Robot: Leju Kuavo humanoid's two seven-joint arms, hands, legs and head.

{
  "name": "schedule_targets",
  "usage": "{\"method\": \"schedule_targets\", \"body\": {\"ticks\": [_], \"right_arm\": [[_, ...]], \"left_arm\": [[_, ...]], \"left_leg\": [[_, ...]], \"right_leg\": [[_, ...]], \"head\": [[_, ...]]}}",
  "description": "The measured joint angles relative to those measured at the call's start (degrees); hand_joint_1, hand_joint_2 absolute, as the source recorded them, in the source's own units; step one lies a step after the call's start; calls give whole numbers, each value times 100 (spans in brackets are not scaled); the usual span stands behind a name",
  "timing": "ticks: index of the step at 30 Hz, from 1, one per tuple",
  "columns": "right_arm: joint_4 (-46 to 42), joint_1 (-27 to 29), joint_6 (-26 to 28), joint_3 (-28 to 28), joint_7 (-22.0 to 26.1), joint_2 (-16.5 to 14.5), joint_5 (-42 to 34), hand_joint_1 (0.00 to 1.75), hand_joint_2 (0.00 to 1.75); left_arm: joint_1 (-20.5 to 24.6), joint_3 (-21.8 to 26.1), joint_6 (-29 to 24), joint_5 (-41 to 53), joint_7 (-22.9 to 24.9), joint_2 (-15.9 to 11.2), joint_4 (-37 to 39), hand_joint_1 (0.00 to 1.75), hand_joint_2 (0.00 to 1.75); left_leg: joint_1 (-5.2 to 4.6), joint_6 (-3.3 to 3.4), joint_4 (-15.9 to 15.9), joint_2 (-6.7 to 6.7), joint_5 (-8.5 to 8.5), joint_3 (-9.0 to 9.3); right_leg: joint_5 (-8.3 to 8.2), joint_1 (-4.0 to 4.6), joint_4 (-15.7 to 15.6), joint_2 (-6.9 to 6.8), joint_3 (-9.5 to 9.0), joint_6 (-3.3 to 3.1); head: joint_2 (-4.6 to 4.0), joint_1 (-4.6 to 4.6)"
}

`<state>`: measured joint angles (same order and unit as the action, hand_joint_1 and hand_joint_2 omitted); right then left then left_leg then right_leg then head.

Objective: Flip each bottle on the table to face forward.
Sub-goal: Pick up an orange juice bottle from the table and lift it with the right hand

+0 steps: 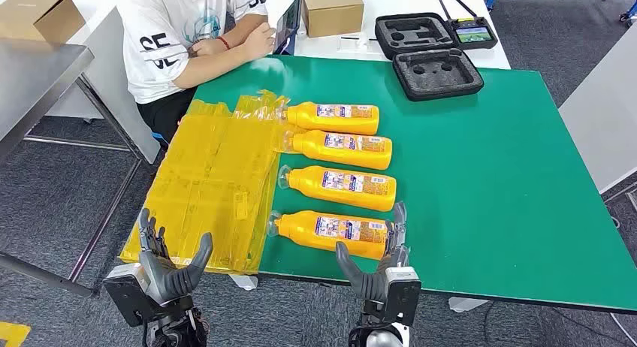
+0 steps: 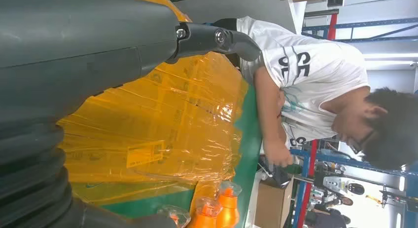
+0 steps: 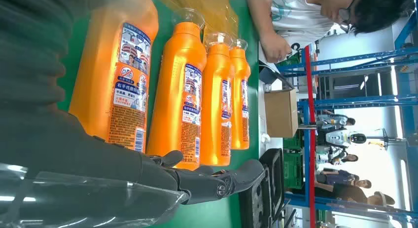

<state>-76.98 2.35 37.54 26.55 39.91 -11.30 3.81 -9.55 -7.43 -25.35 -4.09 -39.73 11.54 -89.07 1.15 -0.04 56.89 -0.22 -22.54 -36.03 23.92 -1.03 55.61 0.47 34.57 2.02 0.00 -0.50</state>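
- Four orange bottles lie on their sides in a column on the green desk (image 1: 511,174), labels up, clear caps pointing toward the yellow plastic sheeting (image 1: 210,182).
- Nearest bottle (image 1: 334,233) sits close to the desk's front edge; the second bottle (image 1: 342,187) lies just behind it, then the third bottle (image 1: 344,149), and the far bottle (image 1: 334,117) closest to the person (image 1: 188,31).
- All four look full of orange liquid, caps on.
- The right hand (image 1: 379,261) is up at the base end of the nearest bottle, fingers apart and extended, thumb out; whether the fingertips actually touch the bottle, I cannot tell. Nothing is gripped.
- From the right wrist view, the dark fingers (image 3: 212,181) stretch out beside the bases of the bottles, spread and holding nothing.
- The left hand (image 1: 169,261) hovers at the front corner of the yellow sheeting, fingers splayed, palm empty.
- Containers at the back: a black foam case (image 1: 438,70) lying open with bare moulded cut-outs, a second black tray (image 1: 415,33) beside it, and a controller with a lit screen (image 1: 473,34).
- A closed cardboard box (image 1: 330,9) stands on the white table (image 1: 421,1) behind.
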Motion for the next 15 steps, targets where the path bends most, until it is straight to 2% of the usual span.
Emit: {"method": "schedule_targets", "body": {"ticks": [15], "right_arm": [[-150,132,-307,-148,0,-66,380,0,175]], "left_arm": [[-75,-90,96,460,166,211,-174,0,175]], "left_leg": [[0,1,0,0,-1,0]], "right_leg": [[0,0,0,0,-1,0]], "head": [[-1,-1]]}}
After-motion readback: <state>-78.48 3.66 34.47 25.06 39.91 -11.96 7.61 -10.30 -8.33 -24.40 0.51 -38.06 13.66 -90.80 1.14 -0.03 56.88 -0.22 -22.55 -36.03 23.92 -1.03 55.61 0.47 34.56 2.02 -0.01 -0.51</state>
